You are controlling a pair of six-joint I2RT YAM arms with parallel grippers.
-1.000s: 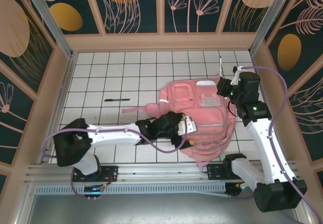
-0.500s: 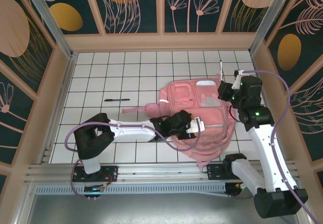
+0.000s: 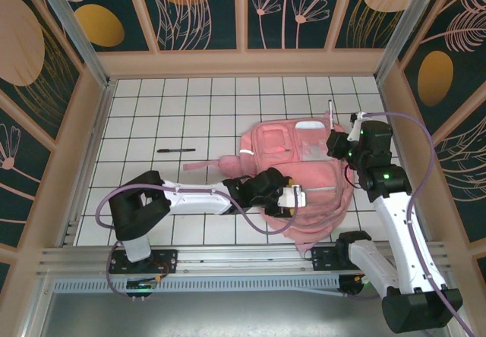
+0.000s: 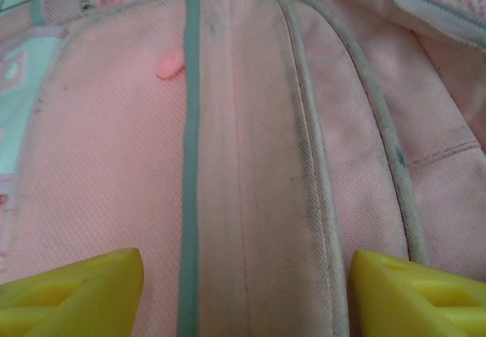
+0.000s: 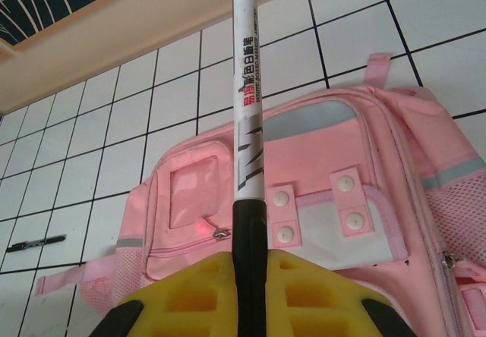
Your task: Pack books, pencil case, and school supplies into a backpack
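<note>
Right gripper (image 5: 249, 270) is clamping a slim white-and-black marker pen (image 5: 247, 102) above the large pink fabric backpack (image 5: 190, 200); left gripper (image 4: 243, 284) is hovering spread apart, empty, over backpack fabric.

white arm links (image 3: 190, 196), black joints (image 3: 262, 187), purple cables (image 3: 101, 204), yellow fingers (image 4: 68, 291), green status light (image 3: 385, 174)

Tabletop (image 3: 190, 109): white tiles w/ dark grid lines, spreads left of the left jaws & beyond the right jaws. Tan wooden rim (image 3: 243, 64) at far edge, past the right jaws; same rim both sides. Above it, dark teal wall panels (image 3: 213, 18) w/ pale line-drawn leaves, flowers, orange ovals. Metal rail (image 3: 228, 257) along near edge, behind both jaws.
</note>
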